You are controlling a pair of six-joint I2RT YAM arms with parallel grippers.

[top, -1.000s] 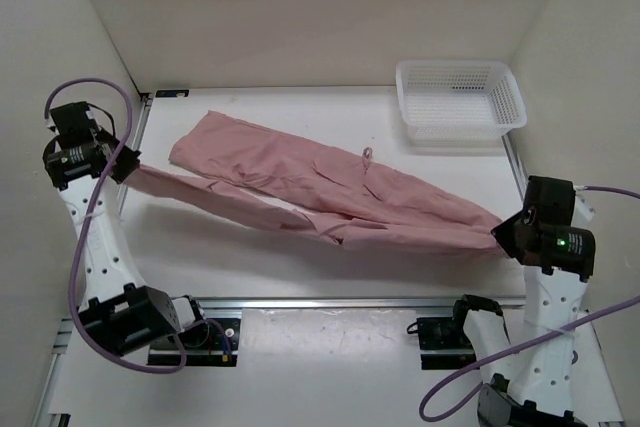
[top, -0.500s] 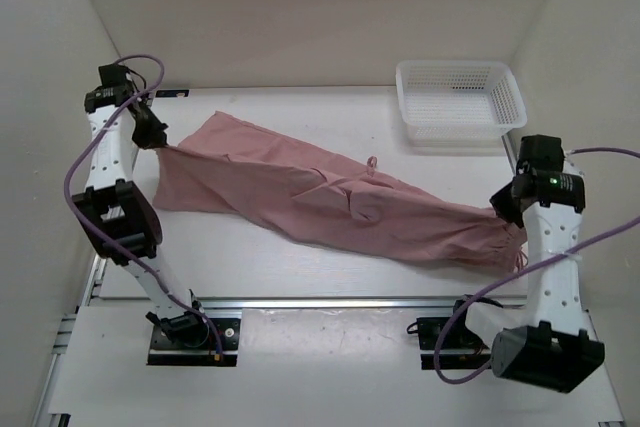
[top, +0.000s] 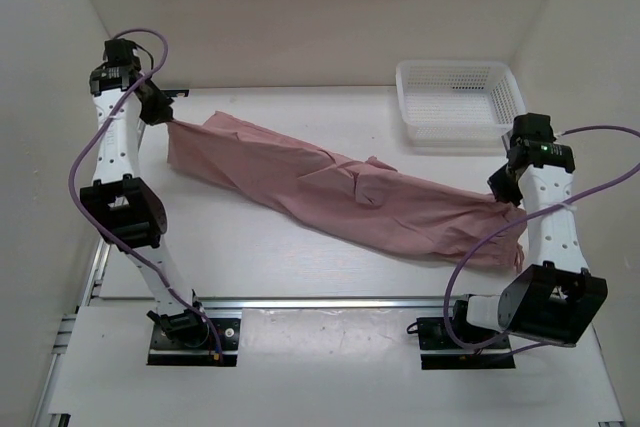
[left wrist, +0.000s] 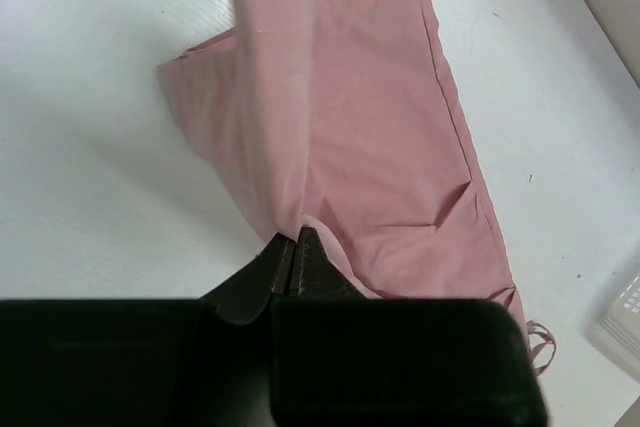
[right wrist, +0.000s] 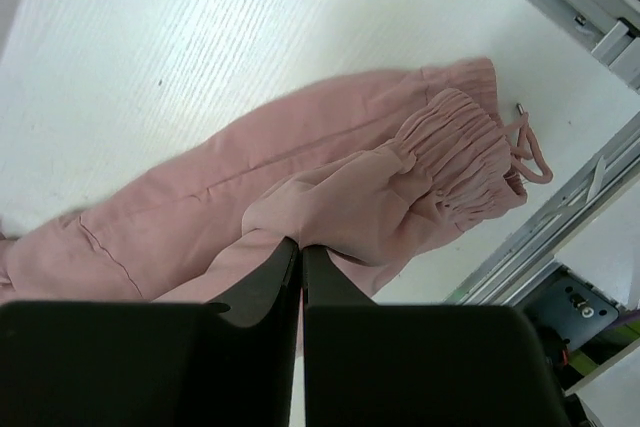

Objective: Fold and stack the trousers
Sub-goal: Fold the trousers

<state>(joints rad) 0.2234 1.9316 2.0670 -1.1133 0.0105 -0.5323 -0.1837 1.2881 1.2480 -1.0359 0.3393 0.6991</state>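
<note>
The dusty-pink trousers (top: 340,192) lie stretched in a long folded band across the table, from back left to front right. My left gripper (top: 163,119) is shut on the trousers' left end, near the back left corner; the left wrist view shows the cloth (left wrist: 350,137) pinched between the jaws. My right gripper (top: 500,190) is shut on the right end, by the gathered elastic part (right wrist: 460,147) and a loose drawstring (right wrist: 528,152). Both ends are held well off the table.
A white mesh basket (top: 460,97) stands at the back right, close behind the right gripper. White walls enclose the table on three sides. A metal rail (top: 330,302) runs along the front edge.
Both grippers have carried the two ends of the trousers back. The left arm swung to the back left corner, the right arm moved back.
</note>
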